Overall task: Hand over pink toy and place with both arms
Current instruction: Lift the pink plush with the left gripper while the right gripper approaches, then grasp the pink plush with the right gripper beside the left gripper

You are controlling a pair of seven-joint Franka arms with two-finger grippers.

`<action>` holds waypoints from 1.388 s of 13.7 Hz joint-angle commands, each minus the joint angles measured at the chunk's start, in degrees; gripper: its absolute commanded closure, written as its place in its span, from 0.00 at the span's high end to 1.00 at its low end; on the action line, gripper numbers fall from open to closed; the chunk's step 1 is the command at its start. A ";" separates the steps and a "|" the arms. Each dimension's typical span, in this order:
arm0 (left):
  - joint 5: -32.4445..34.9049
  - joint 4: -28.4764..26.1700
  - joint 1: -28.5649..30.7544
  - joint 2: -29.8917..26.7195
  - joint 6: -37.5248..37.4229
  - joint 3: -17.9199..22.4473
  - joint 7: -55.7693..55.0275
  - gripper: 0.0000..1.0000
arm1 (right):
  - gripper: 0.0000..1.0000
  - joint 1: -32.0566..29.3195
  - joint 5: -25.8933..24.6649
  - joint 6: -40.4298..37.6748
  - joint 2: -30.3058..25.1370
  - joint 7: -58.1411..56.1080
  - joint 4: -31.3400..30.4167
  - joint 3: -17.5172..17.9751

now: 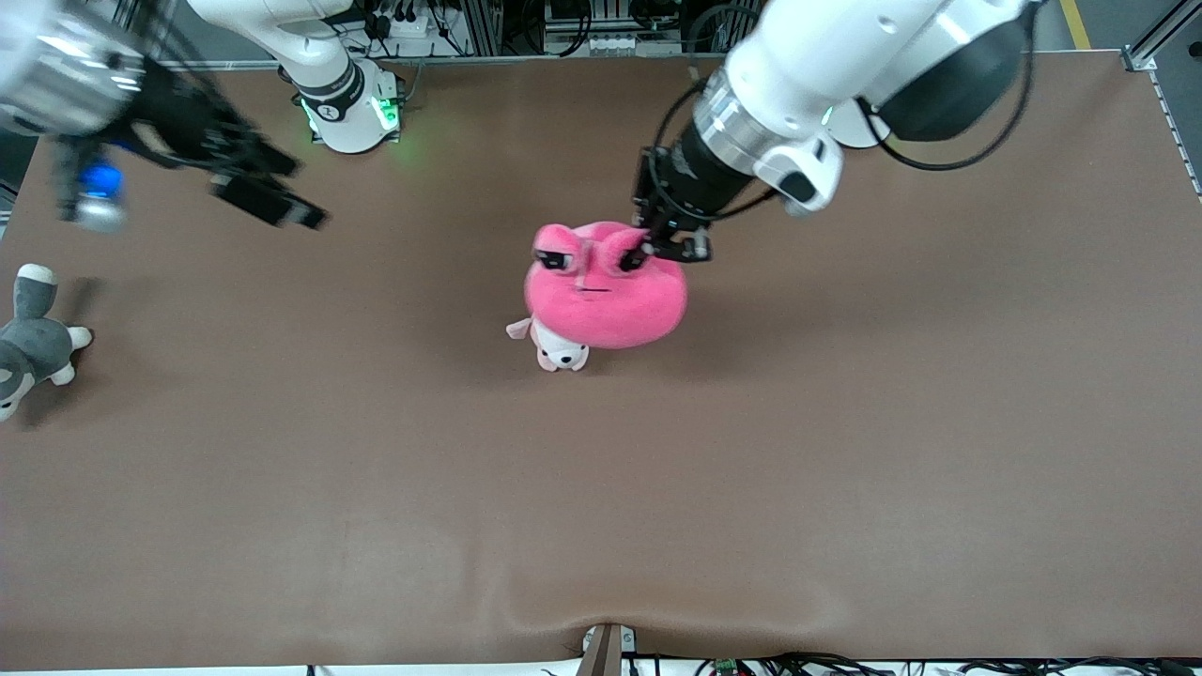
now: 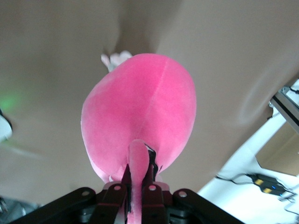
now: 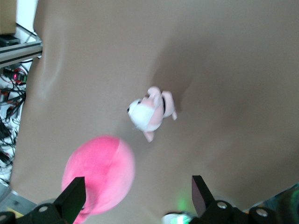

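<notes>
Front view: left gripper is pinched shut on an ear-like tuft of the pink toy, which hangs over the small puppy plush mid-table, while the right gripper is in motion, spread wide over the table toward its own end, near the grey plush. Left wrist view: fingers clamp that pink tuft with the body dangling below, so I'd call this the lift stage before the handover. Right wrist view: fingers stand wide with the toy off to one side, so next the right arm needs to come in and take the free flank.

The large round hot-pink plush toy covers most of the small pale pink-and-white puppy plush; only its head shows at 7 o'clock. The grey-and-white plush animal is cut by the picture's edge. The black right gripper appears blurred.
</notes>
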 commanded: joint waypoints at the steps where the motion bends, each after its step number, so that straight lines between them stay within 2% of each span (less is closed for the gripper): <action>1: -1.85 1.94 -2.58 1.79 4.27 0.22 -4.54 0.00 | 1.00 8.00 0.14 3.51 3.72 10.66 1.17 -0.73; 3: -3.77 1.94 -3.46 2.75 5.86 0.23 -4.72 0.00 | 1.00 12.06 -2.04 8.07 6.09 18.65 1.17 -0.73; 5: -5.63 1.94 -4.87 3.19 7.97 0.40 -4.72 0.00 | 1.00 13.39 -4.69 11.16 7.85 24.21 1.17 -0.64; 6: -5.72 1.94 -5.31 3.72 8.33 0.40 -4.81 0.00 | 0.82 13.48 -4.87 11.78 8.47 24.40 1.26 -0.73; 7: -5.72 1.94 -5.49 3.81 8.42 0.40 -4.72 0.00 | 0.41 13.39 -5.22 11.96 8.91 24.49 1.17 -0.73; 8: -5.72 1.85 -5.75 3.99 8.42 0.40 -4.72 0.00 | 0.40 13.31 -5.22 12.13 9.18 24.49 1.26 -0.73; 10: -5.72 1.94 -5.75 4.43 8.42 0.40 -4.64 0.00 | 0.26 13.57 -5.31 14.49 10.49 24.84 1.26 -0.73; 11: -5.72 1.94 -5.75 4.51 8.42 0.40 -4.55 0.00 | 0.00 14.18 -5.48 16.34 11.20 25.45 1.26 -0.73; 16: -5.72 1.94 -5.75 4.95 8.42 0.40 -4.46 0.00 | 0.00 13.66 -7.85 17.15 14.19 25.55 1.52 -0.90; 19: -5.72 1.85 -5.75 4.96 8.42 0.40 -4.55 0.00 | 0.00 13.13 -8.03 16.71 13.75 25.20 2.13 -1.17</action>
